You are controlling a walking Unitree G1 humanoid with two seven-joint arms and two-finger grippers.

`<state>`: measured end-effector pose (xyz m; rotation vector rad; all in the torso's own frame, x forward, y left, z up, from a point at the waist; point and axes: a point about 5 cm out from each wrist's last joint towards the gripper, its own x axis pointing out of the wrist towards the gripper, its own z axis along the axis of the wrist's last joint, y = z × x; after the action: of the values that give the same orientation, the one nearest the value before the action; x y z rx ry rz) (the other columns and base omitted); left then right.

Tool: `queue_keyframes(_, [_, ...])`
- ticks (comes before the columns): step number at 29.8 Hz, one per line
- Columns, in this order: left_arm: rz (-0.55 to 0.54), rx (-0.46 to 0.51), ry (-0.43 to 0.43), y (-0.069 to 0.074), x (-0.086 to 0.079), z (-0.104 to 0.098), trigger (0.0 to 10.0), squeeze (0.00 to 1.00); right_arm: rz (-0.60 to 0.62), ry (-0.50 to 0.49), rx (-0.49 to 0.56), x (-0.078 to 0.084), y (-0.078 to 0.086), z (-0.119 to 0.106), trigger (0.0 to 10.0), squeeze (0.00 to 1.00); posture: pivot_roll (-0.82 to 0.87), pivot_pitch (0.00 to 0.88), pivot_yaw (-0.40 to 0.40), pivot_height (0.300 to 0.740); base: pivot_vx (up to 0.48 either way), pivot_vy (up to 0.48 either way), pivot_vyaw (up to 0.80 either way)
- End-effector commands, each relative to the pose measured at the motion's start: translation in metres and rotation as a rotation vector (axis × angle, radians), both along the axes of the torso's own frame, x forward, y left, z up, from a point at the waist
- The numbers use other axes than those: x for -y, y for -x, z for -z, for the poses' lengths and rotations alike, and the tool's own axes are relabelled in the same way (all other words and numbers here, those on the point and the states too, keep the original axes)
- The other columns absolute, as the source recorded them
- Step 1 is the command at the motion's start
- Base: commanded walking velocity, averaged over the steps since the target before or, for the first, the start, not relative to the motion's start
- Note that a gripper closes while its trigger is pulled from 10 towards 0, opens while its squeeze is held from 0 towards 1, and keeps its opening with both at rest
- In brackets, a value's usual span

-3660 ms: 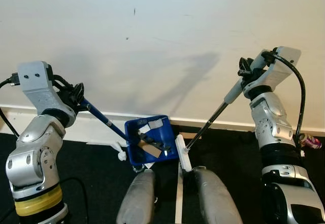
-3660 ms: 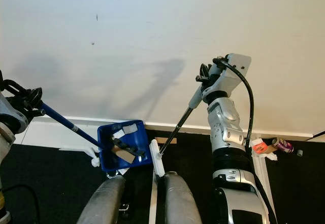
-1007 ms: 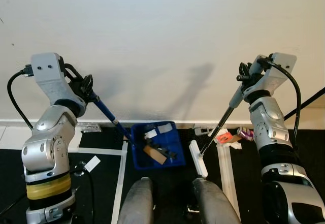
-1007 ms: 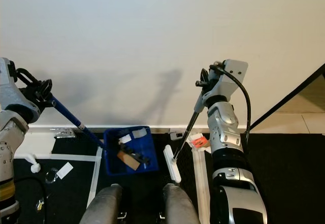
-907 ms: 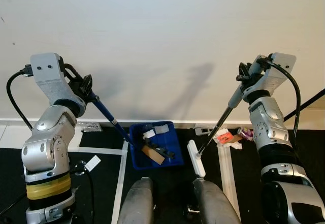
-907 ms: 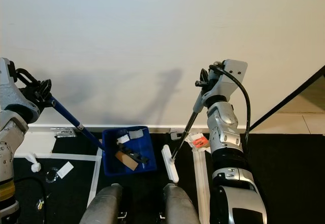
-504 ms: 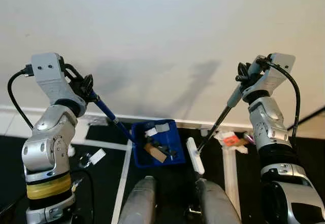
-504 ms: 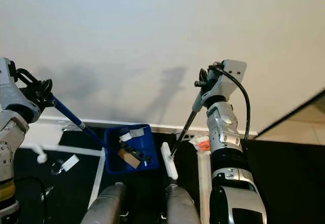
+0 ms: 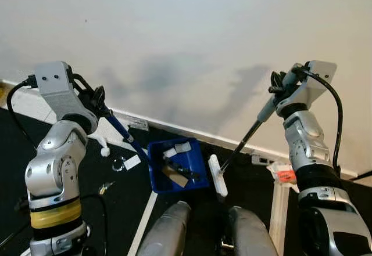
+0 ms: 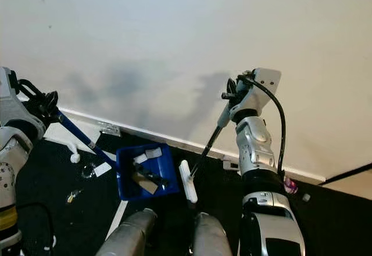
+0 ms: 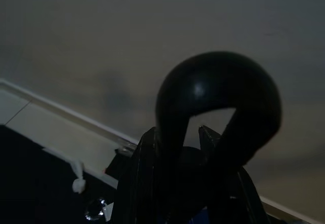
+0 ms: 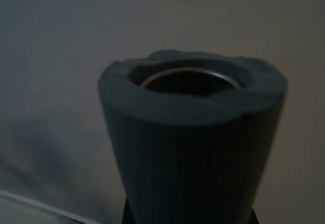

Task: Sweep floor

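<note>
My left gripper [image 9: 96, 102] is shut on the black end of a blue handle [image 9: 125, 133] that slants down to a blue dustpan [image 9: 156, 172] on the black floor by the wall. The pan holds white scraps, a brown block and a dark piece. My right gripper [image 9: 281, 86] is shut on the grey grip of a broom [image 9: 241, 145], whose white head [image 9: 217, 176] rests just right of the pan. In the left wrist view the handle's rounded black end [image 11: 218, 97] sits between the fingers. In the right wrist view the grey grip's hollow end [image 12: 193, 132] looms close.
White scraps [image 9: 132, 162] and a clear ring [image 9: 118, 164] lie on the floor left of the pan. An orange wrapper [image 9: 284, 175] lies at the right by a white tape strip [image 9: 278, 209]. A white wall with a baseboard [image 9: 192, 133] stands just ahead. My grey legs [image 9: 168, 233] are below.
The camera has swung: the wall line now slants, litter on the left has come nearer and the orange wrapper has slid right. Both arms keep their holds on pan handle and broom.
</note>
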<state>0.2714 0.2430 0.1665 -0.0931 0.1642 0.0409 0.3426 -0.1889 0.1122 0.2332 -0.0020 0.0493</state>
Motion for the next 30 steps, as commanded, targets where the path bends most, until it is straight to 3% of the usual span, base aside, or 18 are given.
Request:
queue_keyframes(1, [-0.006, 0.029, -0.007, -0.0008, -0.0014, -0.0047, 10.0, 0.0, -0.016, 0.017, 0.022, -0.0027, -0.0007, -0.0033, 10.0, 0.0, 0.05, 0.077, 0.006, 0.74, 0.0, 0.0, 0.78])
queue_keyframes(30, [-0.01, 0.027, -0.004, -0.0005, -0.0004, -0.0044, 10.0, 0.0, -0.031, 0.013, 0.017, -0.0052, -0.0004, -0.0019, 10.0, 0.0, 0.05, 0.08, 0.005, 0.74, 0.0, 0.0, 0.78])
